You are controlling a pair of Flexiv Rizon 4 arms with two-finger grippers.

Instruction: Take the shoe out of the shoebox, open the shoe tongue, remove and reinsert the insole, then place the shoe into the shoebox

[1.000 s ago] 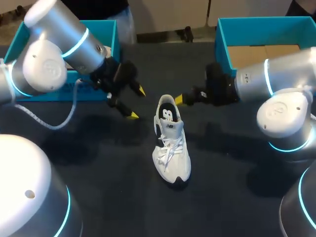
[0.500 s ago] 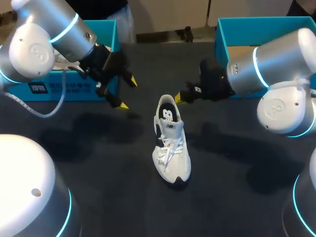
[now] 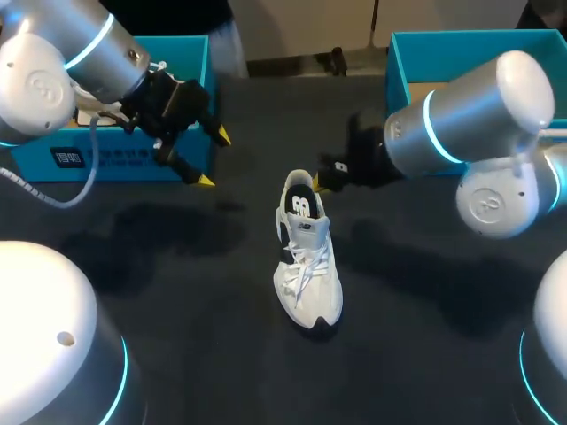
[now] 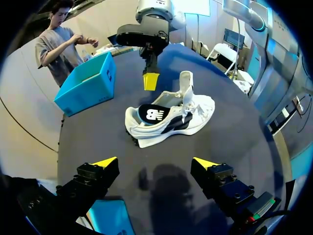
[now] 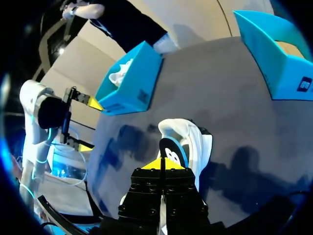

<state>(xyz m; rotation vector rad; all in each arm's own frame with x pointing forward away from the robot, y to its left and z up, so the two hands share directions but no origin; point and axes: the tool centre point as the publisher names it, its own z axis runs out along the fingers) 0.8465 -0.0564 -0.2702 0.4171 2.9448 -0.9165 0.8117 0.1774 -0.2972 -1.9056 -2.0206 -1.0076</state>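
Note:
A white sneaker (image 3: pixel 307 266) with loose laces stands upright mid-table, heel toward the far side, its black insole (image 3: pixel 304 207) showing inside. In the left wrist view the shoe (image 4: pixel 168 115) lies ahead of my open left gripper (image 4: pixel 155 162), tongue (image 4: pixel 186 81) raised. That left gripper (image 3: pixel 213 158) hangs left of the shoe, in front of the left blue box (image 3: pixel 106 159), holding nothing. My right gripper (image 3: pixel 321 184) is shut and empty, just behind and right of the heel. From the right wrist, its closed tips (image 5: pixel 161 164) hover over the shoe (image 5: pixel 190 139).
A second blue box (image 3: pixel 461 49) with a brown floor stands at the back right. The left box (image 5: pixel 129 83) holds something white. Dark tabletop lies bare on both sides of the shoe and toward the near edge.
My left arm has drawn back and to the left, away from the shoe toward the left box. My right arm has swung upward, its gripper staying near the heel. The shoe has not moved.

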